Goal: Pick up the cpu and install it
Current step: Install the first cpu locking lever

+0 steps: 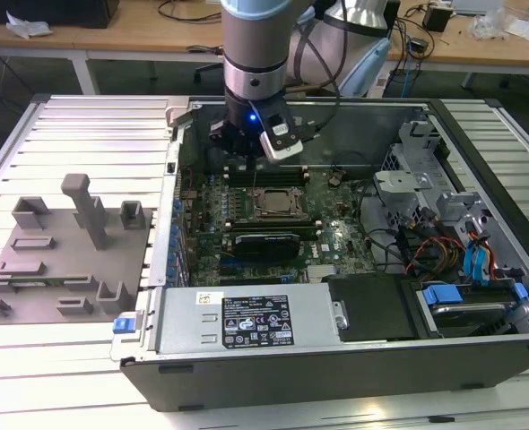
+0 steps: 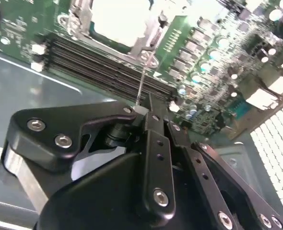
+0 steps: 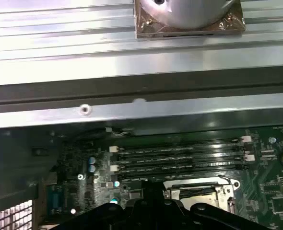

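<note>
We see the cpu (image 1: 276,202) already lying in the motherboard socket (image 1: 277,218) inside the open computer case (image 1: 480,358), roughly mid-board, with the memory slots (image 1: 264,176) on its far side. In the second wrist view its pale silvery top (image 2: 120,19) sits flat inside the metal socket frame (image 2: 79,21).

The tool (image 1: 247,143) hangs above the far edge of the board, over the memory slots and just beyond the socket. Its fingers (image 2: 156,143) look pressed together in the second wrist view, with nothing between them; a thin socket lever wire (image 2: 140,84) rises right by the tips, and we cannot tell whether they touch it.

Risks as we judge them:
- If the chip is not fully seated, any push on the frame could bend pins.
- The tool is close to the lever wire and the memory slots; a sideways drift could snag the wire or scrape the slot clips.
- The case wall (image 3: 141,112) is near the arm on the far side, so a collision is possible there.

Orientation: the cpu lies flat, metal top up. It is near square, so no clear long axis; its edges run parallel to the socket frame and the memory slots. The grey tray (image 1: 67,260) sits apart on the worktop (image 1: 76,134) at the exterior view's left.
</note>
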Controlling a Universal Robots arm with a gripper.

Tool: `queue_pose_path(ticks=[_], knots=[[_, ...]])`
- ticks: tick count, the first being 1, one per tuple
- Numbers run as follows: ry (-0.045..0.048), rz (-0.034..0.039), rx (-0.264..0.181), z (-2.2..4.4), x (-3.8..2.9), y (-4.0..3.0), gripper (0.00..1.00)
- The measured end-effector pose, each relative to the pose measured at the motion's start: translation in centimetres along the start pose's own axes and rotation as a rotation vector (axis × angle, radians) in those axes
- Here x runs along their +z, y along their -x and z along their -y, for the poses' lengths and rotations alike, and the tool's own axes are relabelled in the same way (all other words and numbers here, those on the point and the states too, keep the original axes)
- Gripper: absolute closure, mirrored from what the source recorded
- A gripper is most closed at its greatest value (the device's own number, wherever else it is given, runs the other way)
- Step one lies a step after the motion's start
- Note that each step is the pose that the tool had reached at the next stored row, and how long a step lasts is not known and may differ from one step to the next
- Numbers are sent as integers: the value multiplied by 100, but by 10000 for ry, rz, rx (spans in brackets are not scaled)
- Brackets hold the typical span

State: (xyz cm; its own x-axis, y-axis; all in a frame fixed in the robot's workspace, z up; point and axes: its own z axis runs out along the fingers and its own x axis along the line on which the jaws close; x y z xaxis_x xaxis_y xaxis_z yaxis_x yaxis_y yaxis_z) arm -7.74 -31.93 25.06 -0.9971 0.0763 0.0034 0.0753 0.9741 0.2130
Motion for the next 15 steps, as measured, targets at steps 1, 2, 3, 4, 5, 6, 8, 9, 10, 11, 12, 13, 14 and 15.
queue_pose_path(ticks=[1,2,3,4,5,6,8,9,10,11,12,13,14,15], knots=[[-2,-15,3,1,0,111,89],[-3,-30,7,0,1,211,89],[-4,-40,7,-1,0,280,89],[-5,-45,10,-2,1,324,89],[-4,-50,9,-3,1,363,89],[-4,-52,10,-3,2,389,89],[-5,-60,11,-4,2,472,89],[-6,-63,11,-5,2,480,89],[-5,-62,12,-5,2,481,89],[-4,-61,13,-5,3,481,89],[-5,-61,13,-5,2,482,89],[-6,-61,13,-5,2,482,89],[-6,-61,13,-5,2,483,89],[-5,-61,13,-5,2,483,89]])
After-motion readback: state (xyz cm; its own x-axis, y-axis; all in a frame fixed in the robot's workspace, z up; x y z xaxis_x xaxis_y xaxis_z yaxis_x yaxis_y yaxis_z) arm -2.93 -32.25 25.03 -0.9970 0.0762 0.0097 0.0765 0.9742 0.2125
